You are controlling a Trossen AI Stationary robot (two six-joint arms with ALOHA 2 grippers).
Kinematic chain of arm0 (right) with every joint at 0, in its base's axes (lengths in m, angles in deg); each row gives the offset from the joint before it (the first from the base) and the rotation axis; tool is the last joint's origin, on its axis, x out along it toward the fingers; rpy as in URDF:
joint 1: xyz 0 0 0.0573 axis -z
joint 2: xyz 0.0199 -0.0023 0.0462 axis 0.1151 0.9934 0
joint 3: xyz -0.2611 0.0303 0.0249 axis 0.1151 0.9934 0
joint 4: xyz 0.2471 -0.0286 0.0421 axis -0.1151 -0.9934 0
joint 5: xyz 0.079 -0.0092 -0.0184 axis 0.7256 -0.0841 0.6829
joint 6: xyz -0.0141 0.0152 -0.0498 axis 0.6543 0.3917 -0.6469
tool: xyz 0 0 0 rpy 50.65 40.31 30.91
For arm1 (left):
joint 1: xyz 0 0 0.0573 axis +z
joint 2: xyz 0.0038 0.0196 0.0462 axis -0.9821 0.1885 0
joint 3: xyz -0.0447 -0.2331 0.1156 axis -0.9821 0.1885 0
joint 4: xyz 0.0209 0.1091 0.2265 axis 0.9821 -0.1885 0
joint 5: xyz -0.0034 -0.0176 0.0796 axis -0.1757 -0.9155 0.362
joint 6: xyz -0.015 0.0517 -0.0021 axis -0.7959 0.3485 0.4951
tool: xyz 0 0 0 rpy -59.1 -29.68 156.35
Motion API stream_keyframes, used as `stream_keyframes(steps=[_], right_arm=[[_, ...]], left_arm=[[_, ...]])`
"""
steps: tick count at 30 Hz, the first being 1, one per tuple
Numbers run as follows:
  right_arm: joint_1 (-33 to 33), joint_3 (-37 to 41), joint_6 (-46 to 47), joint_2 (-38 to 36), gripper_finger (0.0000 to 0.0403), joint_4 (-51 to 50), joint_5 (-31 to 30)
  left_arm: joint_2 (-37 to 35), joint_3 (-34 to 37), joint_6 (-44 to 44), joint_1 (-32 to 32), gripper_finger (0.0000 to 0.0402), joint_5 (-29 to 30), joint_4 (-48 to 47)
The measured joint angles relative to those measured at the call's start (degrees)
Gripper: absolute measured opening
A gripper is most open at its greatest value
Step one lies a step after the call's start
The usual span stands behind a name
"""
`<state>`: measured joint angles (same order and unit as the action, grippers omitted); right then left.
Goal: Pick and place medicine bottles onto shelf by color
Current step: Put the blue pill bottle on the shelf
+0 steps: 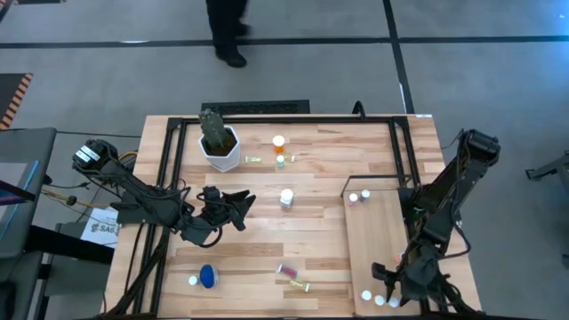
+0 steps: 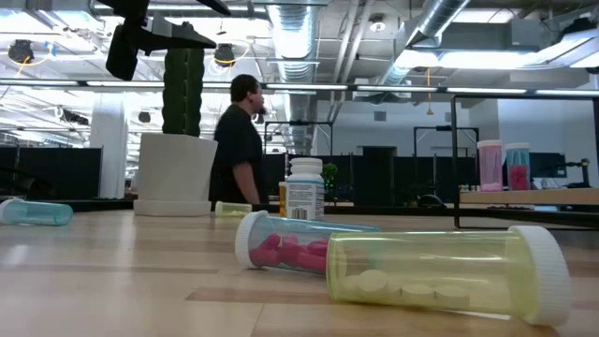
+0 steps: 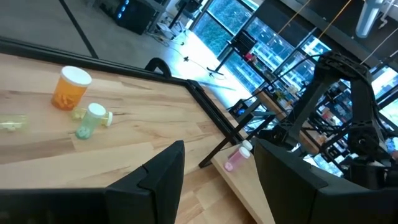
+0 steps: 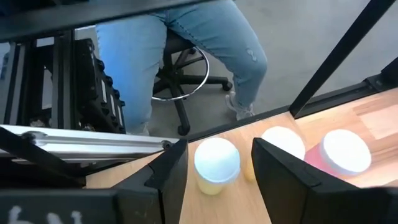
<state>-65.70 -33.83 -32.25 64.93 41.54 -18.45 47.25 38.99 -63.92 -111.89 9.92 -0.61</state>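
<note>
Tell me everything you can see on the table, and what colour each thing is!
cactus: one, green, in a white pot, far left of the table
orange bottle: one, standing, far middle
white bottle: one, table middle
blue bottle: one, near left
pink bottle: one, lying, near middle
yellow-green bottle: one, lying beside it
shelf: one, pale wood, right side, small bottles at both ends
left gripper: open, empty, above table middle-left
right gripper: around a white-capped yellow bottle on the shelf's near end

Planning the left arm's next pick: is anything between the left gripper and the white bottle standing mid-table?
Nothing visible. The left gripper hangs open, and only bare tabletop lies between it and the upright white bottle.
</note>
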Motion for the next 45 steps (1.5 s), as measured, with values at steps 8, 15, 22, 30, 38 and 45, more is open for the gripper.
stream_keyframes(steps=[8, 15, 22, 30, 38, 45], right_arm=[[1.66, -0.53, 1.46, -4.89, 0.0201, -0.3, -0.47], [11.67, -5.6, 12.37, -8.96, 0.0201, -5.5, -2.04], [24.16, -6.25, 11.99, -8.4, 0.0201, -5.76, -2.2], [34.68, -6.27, 12.51, -5.1, 0.0201, -5.06, -3.23], [40.51, -6.25, 12.48, -0.52, 0.0201, -2.65, -12.96], [48.95, -11.67, 14.21, 6.69, 0.0201, -1.54, -15.35]], left_arm=[[0.0, 0.0, 0.0, 0.02, 0.0183, -0.49, -0.54], [0.0, -0.02, 0.27, 0.02, 0.0183, -2.11, -0.65], [0.0, 0.0, 1.64, 0.0, 0.0183, -4.68, -0.65], [0.0, -0.02, 0.98, -1.35, 0.0183, -7.54, -0.63], [0.0, -0.01, 1.54, -3.27, 0.0183, -7.39, -0.63], [0.0, -0.02, 3.41, -3.8, 0.0183, -7.34, -0.8]])
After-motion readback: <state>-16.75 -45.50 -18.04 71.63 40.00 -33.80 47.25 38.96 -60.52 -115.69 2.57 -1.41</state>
